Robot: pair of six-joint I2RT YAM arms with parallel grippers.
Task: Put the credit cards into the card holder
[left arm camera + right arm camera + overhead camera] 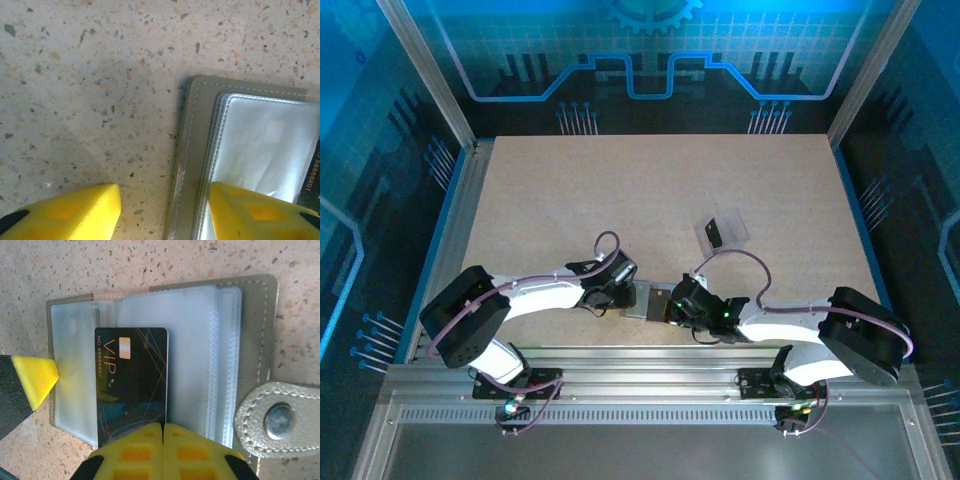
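Note:
The card holder (256,325) lies open on the table, grey outside with frosted clear sleeves inside. A black credit card (132,385) marked VIP lies flat over those sleeves near the fold. My right gripper (163,429) is shut, and its joined tips sit at the card's near short edge. I cannot tell whether the card's far end is tucked into a sleeve. My left gripper (164,200) is open and straddles the card holder's (192,150) outer edge, with one fingertip (240,210) on a sleeve and the other on bare table. From above, the holder (648,298) sits between both grippers.
A clear plastic box (722,230) with something dark in it lies on the table beyond the right gripper (678,300). The holder's snap strap (280,420) sticks out to the right of the sleeves. The speckled tabletop (620,180) stretches far behind.

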